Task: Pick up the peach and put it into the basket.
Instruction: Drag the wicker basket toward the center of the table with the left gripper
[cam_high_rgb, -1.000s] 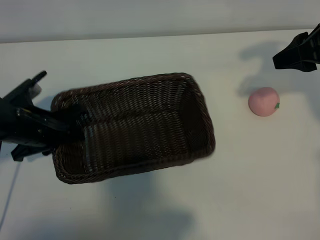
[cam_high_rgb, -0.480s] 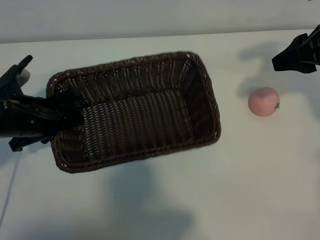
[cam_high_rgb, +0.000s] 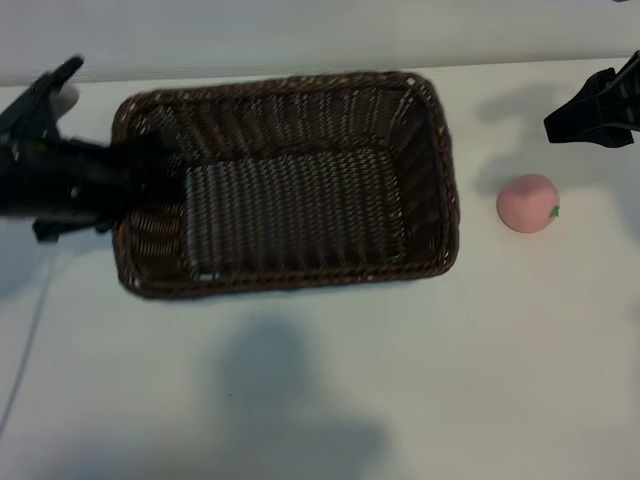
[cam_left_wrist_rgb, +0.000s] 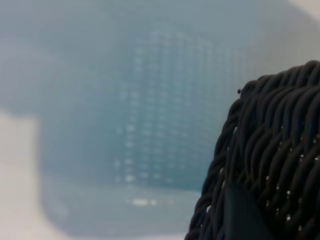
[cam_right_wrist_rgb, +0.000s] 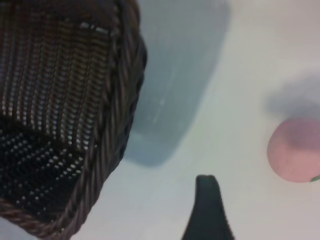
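Exterior view showed the left gripper (cam_high_rgb: 150, 185) clamped on the basket (cam_high_rgb: 300, 95) rim at its nine-o'clock end, holding it off the table (cam_high_rgb: 400, 380). Right gripper (cam_high_rgb: 580, 112) hung with fingers spread, unladen, at one o'clock of the peach (cam_high_rgb: 528, 203), apart from it.

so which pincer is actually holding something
The left pincer: it is clamped on the short end wall of the basket. The right pincer hangs open above the table, apart from the peach.

Peach (cam_high_rgb: 528, 204) lies on the table (cam_high_rgb: 420, 380), right of basket (cam_high_rgb: 300, 280).
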